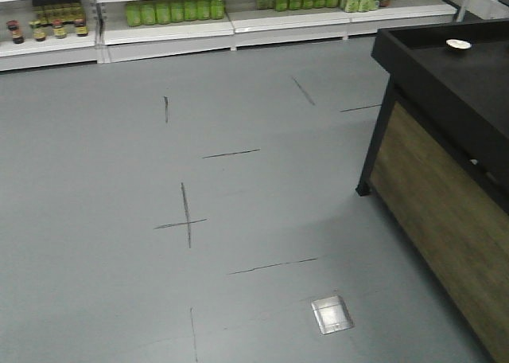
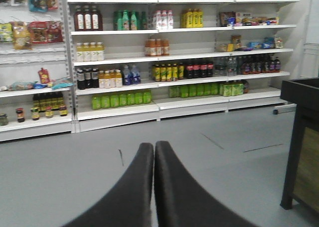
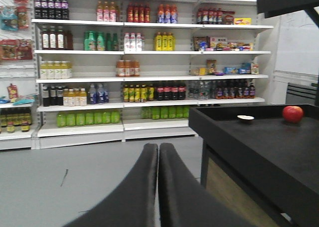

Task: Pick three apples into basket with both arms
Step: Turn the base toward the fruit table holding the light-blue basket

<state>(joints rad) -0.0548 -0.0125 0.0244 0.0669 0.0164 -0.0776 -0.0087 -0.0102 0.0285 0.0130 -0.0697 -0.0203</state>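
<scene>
One red apple (image 3: 292, 113) sits on the black bench (image 3: 259, 147) toward its far side, with a small white dish (image 3: 245, 118) apart to its left (the front view shows the dish as well). The right fingers (image 3: 147, 172) are clenched together, gripping nothing. The left fingers (image 2: 142, 172) are clenched empty too, above grey floor (image 1: 238, 100) and facing stocked shelves (image 2: 174, 57).

- The table (image 1: 445, 76) stands on the right side of the floor.
- One apple (image 3: 292, 114) sits on the table, toward its far end.
- A small dish (image 3: 245, 118) is on the table too, left of the apple and apart from it.
- Long shelves (image 1: 238, 17) full of bottles stand behind the table.
- A flat square plate (image 1: 332, 314) lies in the floor, left of the table.
- Thin line marks (image 1: 184, 216) lie on the floor, further left of the table.
</scene>
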